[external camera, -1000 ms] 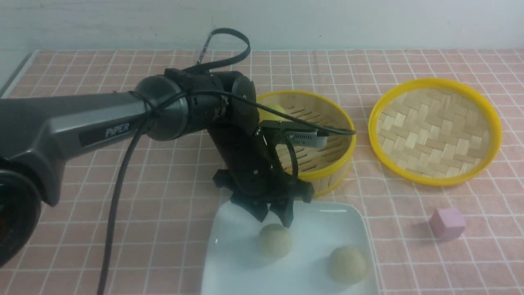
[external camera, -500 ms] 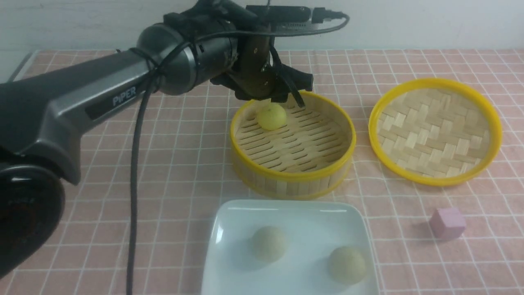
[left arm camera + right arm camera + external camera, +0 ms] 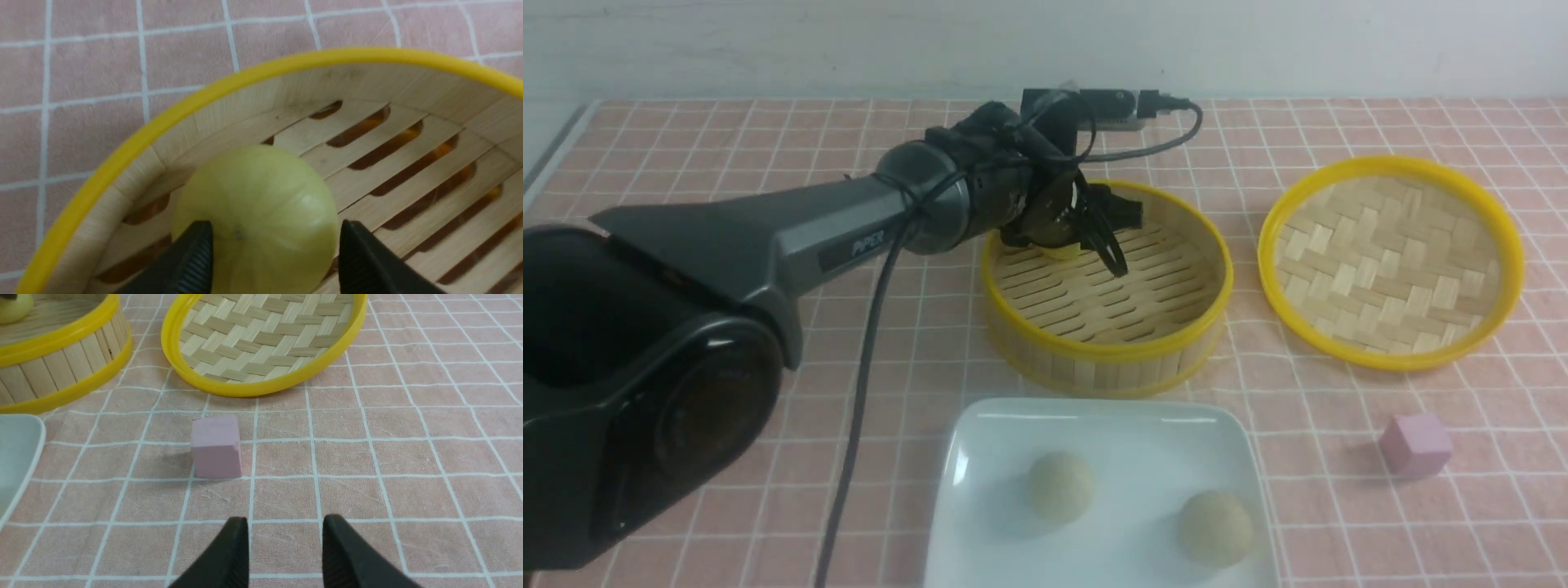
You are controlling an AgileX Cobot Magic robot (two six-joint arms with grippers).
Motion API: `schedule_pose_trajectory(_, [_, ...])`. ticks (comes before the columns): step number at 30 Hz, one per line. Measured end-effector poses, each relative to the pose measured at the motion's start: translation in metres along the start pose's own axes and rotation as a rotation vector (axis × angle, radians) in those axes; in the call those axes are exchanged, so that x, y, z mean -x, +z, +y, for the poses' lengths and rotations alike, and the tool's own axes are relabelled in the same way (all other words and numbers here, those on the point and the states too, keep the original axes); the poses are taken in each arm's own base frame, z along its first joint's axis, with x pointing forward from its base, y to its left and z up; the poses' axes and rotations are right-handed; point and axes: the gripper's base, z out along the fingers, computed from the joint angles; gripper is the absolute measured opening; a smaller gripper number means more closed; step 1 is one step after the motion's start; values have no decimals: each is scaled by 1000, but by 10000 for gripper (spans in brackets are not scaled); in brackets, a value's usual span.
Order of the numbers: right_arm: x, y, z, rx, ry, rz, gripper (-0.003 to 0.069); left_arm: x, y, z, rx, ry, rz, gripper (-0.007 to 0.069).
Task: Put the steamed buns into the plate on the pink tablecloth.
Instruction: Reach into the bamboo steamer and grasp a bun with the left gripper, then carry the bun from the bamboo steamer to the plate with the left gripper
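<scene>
While left gripper [image 3: 276, 230] straddles, jaws spread and unclamped, round yellow steamed bun [image 3: 261, 188] near wall of yellow-rimmed bamboo steamer basket [image 3: 122, 139], lopsided squeeze could squirt it sideways, never reaching white glossy rectangular plate [image 3: 1135, 457]

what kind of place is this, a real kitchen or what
Likely a robot test bench, not a kitchen: a pink tablecloth against a bare white wall, a robot arm reaching into a bamboo steamer, and a pink cube near the plate.
</scene>
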Motion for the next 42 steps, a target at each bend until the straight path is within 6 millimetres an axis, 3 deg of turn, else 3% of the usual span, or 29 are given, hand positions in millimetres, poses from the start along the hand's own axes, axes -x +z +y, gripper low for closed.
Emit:
schedule_pose_trajectory(3, [0,0,0,0,0,0,239,-6,7,1,8,-24,14,370])
schedule_pose_trajectory(7, [0,0,0,0,0,0,239,-2,-2,2,39,-70,34,106])
schedule_pose_trajectory(9, [0,0,0,0,0,0,239,2,-11,2,51,-69,40,59])
schedule_pose_trajectory(13, [0,0,0,0,0,0,239,29,-76,-3,76,-48,47,22])
schedule_pose_trajectory(14, [0,0,0,0,0,0,239,42,-110,-4,71,-36,32,22])
schedule_pose_trajectory(17, [0,0,0,0,0,0,239,57,-181,-7,68,12,29,22])
schedule_pose_trajectory(20, [0,0,0,0,0,0,239,51,-233,-6,99,82,105,22])
schedule_pose_trajectory(21, [0,0,0,0,0,0,239,50,-236,-7,99,96,113,22])
schedule_pose_trajectory(22, [0,0,0,0,0,0,239,39,-251,-8,113,142,171,22])
schedule_pose_trajectory(24, [0,0,0,0,0,0,239,15,-259,-16,116,209,251,22])
schedule_pose_trajectory(29, [0,0,0,0,0,0,239,-60,-242,-39,90,305,433,22])
schedule_pose_trajectory(32, [0,0,0,0,0,0,239,-88,-225,-56,22,308,432,22])
schedule_pose_trajectory(37, [0,0,0,0,0,0,239,-101,-190,-80,-81,160,353,22])
schedule_pose_trajectory(42, [0,0,0,0,0,0,239,-108,-161,-89,-99,114,296,29])
